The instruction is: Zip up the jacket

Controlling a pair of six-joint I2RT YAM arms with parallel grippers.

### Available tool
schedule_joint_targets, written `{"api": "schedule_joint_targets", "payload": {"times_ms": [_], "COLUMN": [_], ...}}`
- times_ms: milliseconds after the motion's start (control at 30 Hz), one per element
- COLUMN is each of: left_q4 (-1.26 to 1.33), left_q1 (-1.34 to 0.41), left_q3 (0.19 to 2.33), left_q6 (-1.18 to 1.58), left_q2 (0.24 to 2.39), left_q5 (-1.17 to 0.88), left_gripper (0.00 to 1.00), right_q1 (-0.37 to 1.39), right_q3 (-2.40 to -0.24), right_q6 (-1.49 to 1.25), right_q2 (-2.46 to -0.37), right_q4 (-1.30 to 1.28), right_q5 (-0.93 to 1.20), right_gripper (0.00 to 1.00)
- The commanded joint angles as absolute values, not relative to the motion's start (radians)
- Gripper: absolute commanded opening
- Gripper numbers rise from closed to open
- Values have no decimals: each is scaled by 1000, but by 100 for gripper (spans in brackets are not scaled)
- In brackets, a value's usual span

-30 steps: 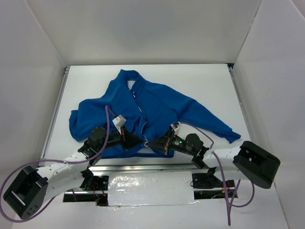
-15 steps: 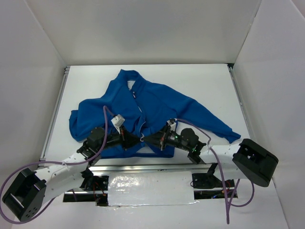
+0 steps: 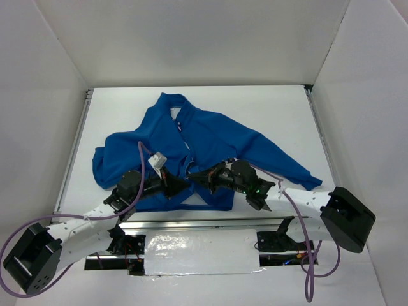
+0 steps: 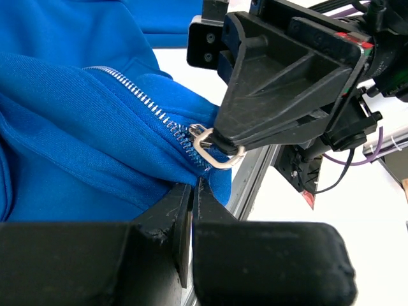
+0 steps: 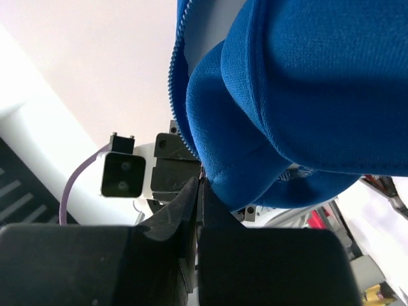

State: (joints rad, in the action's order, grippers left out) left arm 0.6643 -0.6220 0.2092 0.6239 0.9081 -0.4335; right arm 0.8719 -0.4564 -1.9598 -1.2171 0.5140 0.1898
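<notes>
The bright blue jacket (image 3: 210,143) lies spread on the white table, collar at the far side. My left gripper (image 3: 183,185) is shut on the jacket's bottom hem beside the zipper; in the left wrist view (image 4: 193,186) its jaws pinch the blue fabric just below the zipper teeth (image 4: 143,99). My right gripper (image 3: 193,175) meets it from the right and is shut on the small metal zipper pull (image 4: 213,150) at the zipper's bottom end. In the right wrist view its jaws (image 5: 201,182) are closed under a lifted fold of jacket (image 5: 306,83).
A metal rail (image 3: 191,223) runs along the table's near edge, on the near side of both grippers. The jacket's right sleeve (image 3: 293,172) stretches toward the right arm. White walls enclose the table on three sides.
My right gripper has moved left and slightly away from the near edge, closing in on the left gripper at the zipper's base. The left arm has barely moved.
</notes>
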Motion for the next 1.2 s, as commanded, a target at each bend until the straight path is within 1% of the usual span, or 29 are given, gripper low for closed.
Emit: {"api": "schedule_joint_targets", "payload": {"times_ms": [0,67,167,200,300,333,400,433,500,533,567,600,700,733,800,933,1033,1067,1167], "left_q4": [664,649,609,576,523,514,493,471,457,451,440,436,426,425,417,411,422,423,410], "left_q1": [-649,-649,-649,-650,-649,-649,-649,-649,-649,-649,-649,-649,-649,-649,-649,-649,-649,-649,-649], "left_q3": [225,235,245,250,265,270,273,276,278,281,281,281,285,291,301,322,330,333,350], "left_q6": [586,586,580,578,566,565,557,551,542,535,532,529,517,512,499,480,474,471,457], "left_q2": [936,930,894,888,870,867,861,859,859,859,862,862,862,864,867,887,896,897,910], "left_q5": [-483,-468,-439,-430,-417,-414,-405,-397,-391,-388,-385,-385,-383,-382,-388,-428,-472,-480,-506], "left_gripper": [0,0,0,0,0,0,0,0,0,0,0,0,0,0,0,0,0,0,0], "right_q1": [851,844,834,834,833,831,833,833,833,833,833,834,834,833,831,830,830,828,828], "right_q3": [-463,-482,-523,-526,-512,-509,-508,-505,-497,-494,-495,-499,-517,-520,-538,-613,-643,-649,-678], "right_q6": [-1964,-1843,-1694,-1663,-1563,-1537,-1429,-1390,-1281,-1244,-1208,-1140,-1037,-1016,-895,-683,-522,-490,-420], "right_q2": [-1201,-1226,-1296,-1305,-1316,-1310,-1275,-1220,-1149,-1070,-1030,-991,-876,-861,-851,-962,-1058,-1095,-1124], "right_q4": [693,753,706,693,678,663,576,543,447,410,369,276,103,74,32,-40,14,56,89], "right_q5": [136,204,395,425,492,497,486,471,440,407,385,365,273,238,216,112,165,220,213], "right_gripper": [0,0,0,1,9,15,22,32,38,53,58,66,67,71,70,68,65,62,62]}}
